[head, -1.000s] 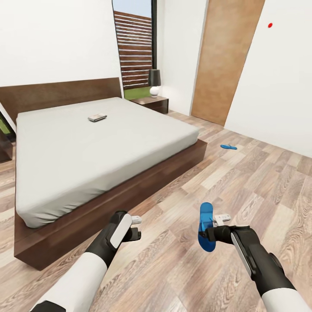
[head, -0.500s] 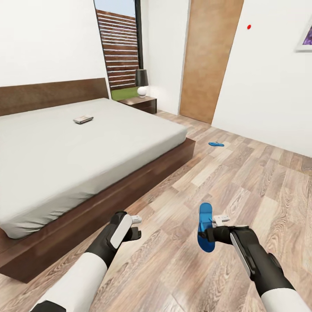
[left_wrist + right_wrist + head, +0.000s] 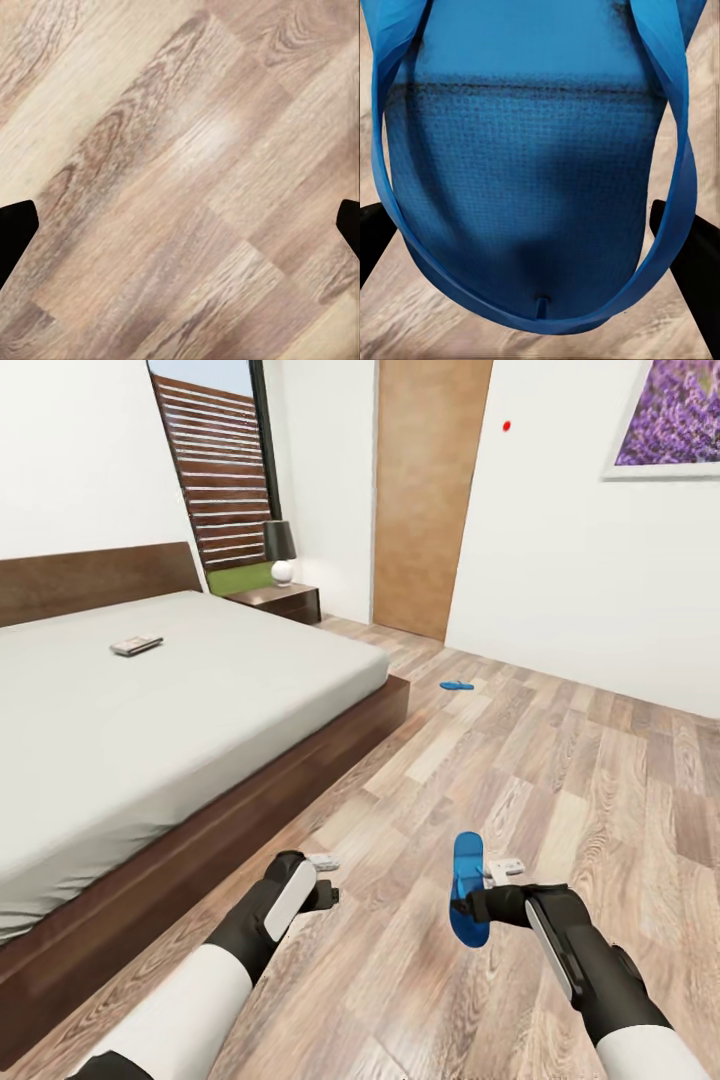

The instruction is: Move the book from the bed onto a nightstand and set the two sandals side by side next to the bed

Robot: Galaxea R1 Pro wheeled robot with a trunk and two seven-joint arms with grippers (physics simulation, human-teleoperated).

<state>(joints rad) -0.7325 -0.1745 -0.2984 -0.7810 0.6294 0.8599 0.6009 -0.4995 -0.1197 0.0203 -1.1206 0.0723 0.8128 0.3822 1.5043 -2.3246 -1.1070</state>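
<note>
Sandal step in hand. My right end effector pinches one bright blue flip-flop sandal by its edge, sole held roughly level above the brown wood-plank floor. In the right wrist view the sole shows a fine dimpled texture with the thong strap looping round it; the dark fingers sit on either side.

Left end effector: carries nothing, jaws spread; in the left wrist view there is bare plank between the tips.

The second blue flip-flop lies flat on the floor, well apart from me, near the brown wooden door and beyond the bed's foot corner.

The small thin paperback book lies on the off-white mattress of the large low dark-framed bed, not yet moved. The glossy dark reddish-brown nightstand stands beside the headboard and carries a black-shaded lamp.

Judgement: next move calls for setting the held sandal flat beside the bed frame, or driving on to collect its mate. The thin sole looks flexible; it could droop or twist on release.
</note>
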